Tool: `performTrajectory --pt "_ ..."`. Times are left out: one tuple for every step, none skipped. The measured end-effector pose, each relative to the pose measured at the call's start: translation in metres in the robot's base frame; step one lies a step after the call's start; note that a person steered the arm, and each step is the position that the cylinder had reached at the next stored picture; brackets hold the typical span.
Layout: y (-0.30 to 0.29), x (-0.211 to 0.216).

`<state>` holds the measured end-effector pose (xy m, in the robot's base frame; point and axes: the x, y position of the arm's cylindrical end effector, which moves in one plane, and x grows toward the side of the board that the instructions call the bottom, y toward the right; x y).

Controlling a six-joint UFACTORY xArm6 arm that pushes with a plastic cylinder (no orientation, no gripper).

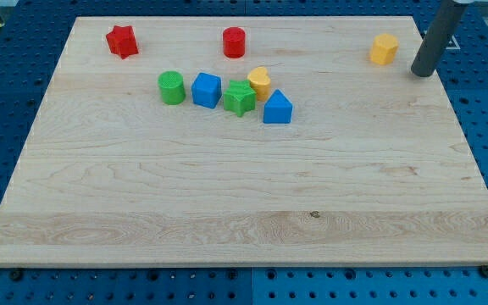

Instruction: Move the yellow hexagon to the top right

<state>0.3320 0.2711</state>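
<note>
Your tip [421,73] sits at the far right edge of the pale wooden worktop [244,203], the dark rod rising out of the view's top right corner. There's no claw on this arm, so nothing is open, clenched or holding; the tip touches no block. Nearest to the tip, just to its left with a small gap between, you've got the yellow hexagon block [384,49], alone near the worktop's top right corner. Further left of the tip and a little lower in the view comes the cluster: the blue triangular block [277,108], the yellow heart-shaped block [259,82] just above it, the green star block [239,97] touching the heart, then the blue cube [207,89] and the green cylinder [171,87]. Further left along the top, the red cylinder [234,41], and farthest from your tip, the red star block [121,40].
</note>
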Motion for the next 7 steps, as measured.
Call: performTrajectory --pt "-0.001 -0.011" --pt "-0.002 -0.018" --pt "-0.008 -0.023" --pt "-0.012 -0.02" --pt "-0.039 -0.019" --pt "-0.072 -0.021" --pt "-0.082 -0.028"
